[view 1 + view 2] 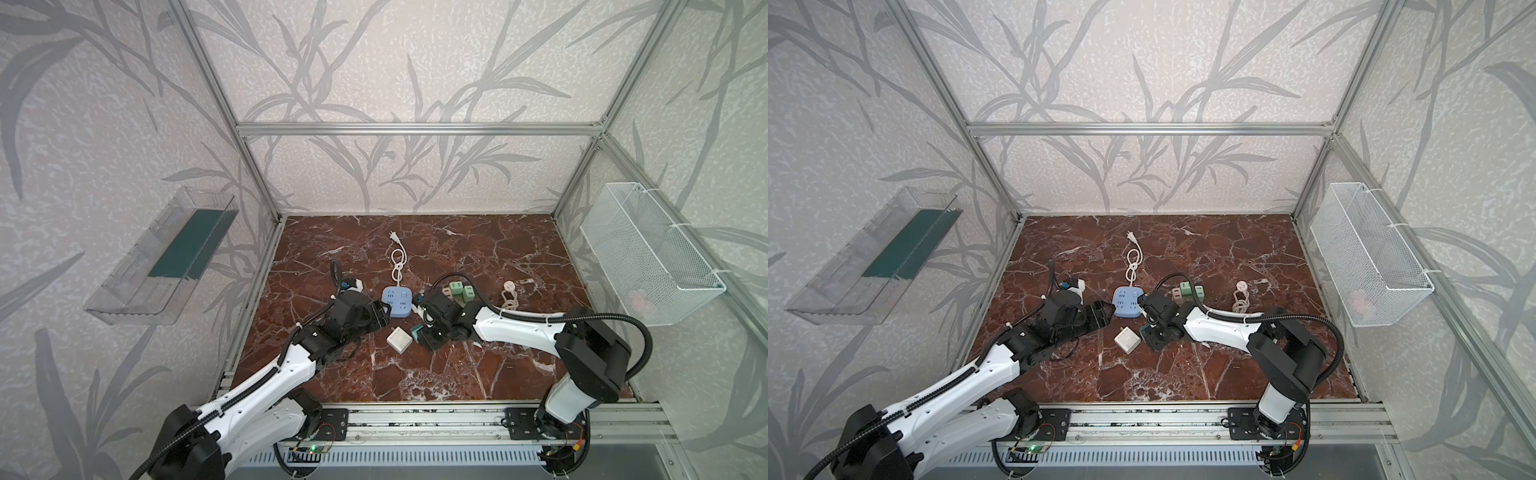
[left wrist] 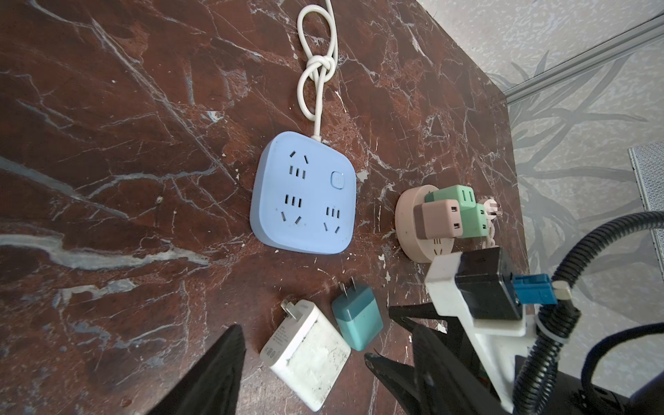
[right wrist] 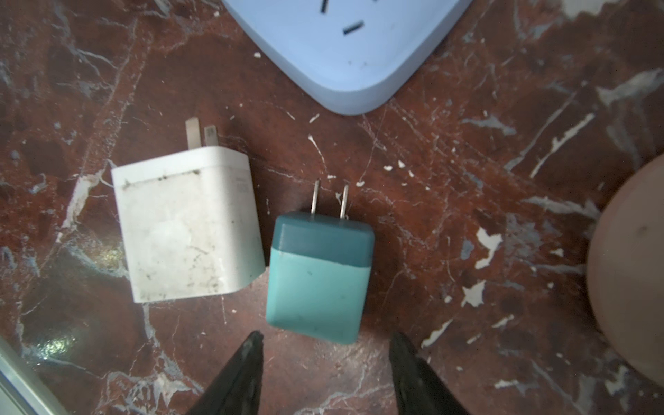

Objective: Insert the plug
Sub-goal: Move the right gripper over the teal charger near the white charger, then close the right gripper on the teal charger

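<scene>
Right gripper (image 3: 325, 343) jaws stand spread, empty; teal plug (image 3: 319, 276) lies just ahead, centred between them, prongs toward socket (image 3: 352, 54).

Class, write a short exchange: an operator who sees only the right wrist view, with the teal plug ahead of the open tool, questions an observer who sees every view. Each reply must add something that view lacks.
Operator: I see only a corner of the blue power strip. Are its sockets free?
Observer: Yes. The left wrist view shows three socket groups, all empty.
Operator: What is the round pink base at my edge?
Observer: Another socket block, carrying two green adapters and one pink adapter.
</scene>
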`<control>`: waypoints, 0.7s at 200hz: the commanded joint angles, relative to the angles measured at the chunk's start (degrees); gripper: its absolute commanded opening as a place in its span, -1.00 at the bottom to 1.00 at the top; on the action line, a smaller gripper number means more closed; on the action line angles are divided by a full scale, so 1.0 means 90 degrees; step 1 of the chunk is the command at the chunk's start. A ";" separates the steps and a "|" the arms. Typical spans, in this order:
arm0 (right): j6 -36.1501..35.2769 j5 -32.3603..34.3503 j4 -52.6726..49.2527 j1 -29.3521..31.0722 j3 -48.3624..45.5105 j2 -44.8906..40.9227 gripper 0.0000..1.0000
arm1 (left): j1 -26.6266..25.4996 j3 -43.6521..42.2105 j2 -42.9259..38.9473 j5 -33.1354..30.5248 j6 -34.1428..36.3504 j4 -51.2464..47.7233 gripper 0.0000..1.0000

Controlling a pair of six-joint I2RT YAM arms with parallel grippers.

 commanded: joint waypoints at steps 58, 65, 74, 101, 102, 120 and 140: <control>-0.0237 -0.0065 -0.0241 0.0044 0.0523 0.0595 0.14 | 0.0003 0.0111 0.0039 -0.0050 0.0042 -0.0082 0.44; -0.0239 -0.0062 -0.0254 0.0042 0.0519 0.0627 0.14 | 0.0006 0.0104 0.0043 -0.0056 0.0049 -0.0083 0.44; -0.0229 -0.0035 -0.0256 0.0039 0.0513 0.0650 0.14 | 0.0006 0.0104 0.0048 -0.0057 0.0046 -0.0082 0.44; -0.0214 -0.0005 -0.0255 0.0042 0.0494 0.0704 0.13 | 0.0007 0.0103 0.0068 -0.0047 0.0046 -0.0060 0.44; -0.0216 -0.0004 -0.0253 0.0043 0.0495 0.0712 0.13 | 0.0007 0.0103 0.0068 -0.0047 0.0048 -0.0061 0.44; -0.0201 0.0025 -0.0249 0.0042 0.0505 0.0737 0.12 | 0.0000 0.0113 0.0097 -0.0027 0.0047 -0.0039 0.44; -0.0189 0.0055 -0.0227 0.0043 0.0500 0.0736 0.12 | 0.0006 0.0104 0.0101 -0.0017 0.0041 -0.0034 0.44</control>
